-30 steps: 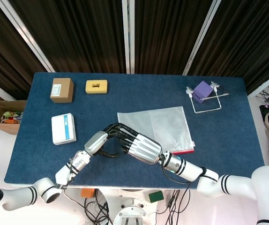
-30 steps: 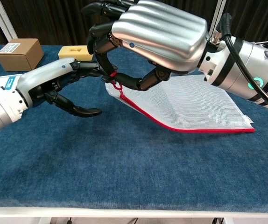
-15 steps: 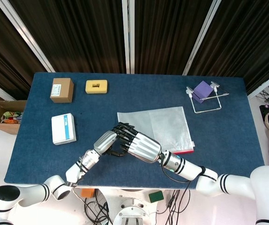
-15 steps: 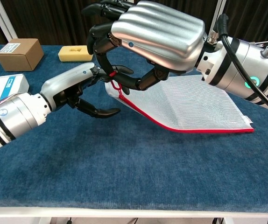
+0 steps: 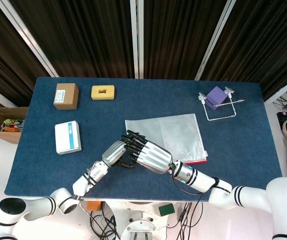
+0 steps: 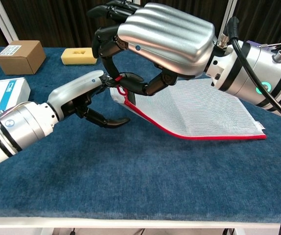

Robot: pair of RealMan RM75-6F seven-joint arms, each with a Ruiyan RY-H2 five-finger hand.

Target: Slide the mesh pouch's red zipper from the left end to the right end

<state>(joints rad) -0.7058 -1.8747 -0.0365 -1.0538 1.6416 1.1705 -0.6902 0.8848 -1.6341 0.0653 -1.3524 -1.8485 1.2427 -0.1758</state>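
The right hand [image 6: 165, 41] pinches the red zipper [image 6: 122, 91] pull at the mesh pouch [image 6: 204, 110] corner, which is lifted off the worktop. The left hand [image 6: 84, 95], left of centre, has its fingers spread and I cannot tell if they touch the pouch. If they do not, the pouch may drag along.

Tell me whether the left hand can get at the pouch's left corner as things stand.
Probably yes. The left hand sits right beside the mesh pouch corner, which the right hand lifts off the table by the red zipper; only those crowding fingers narrow the gap.
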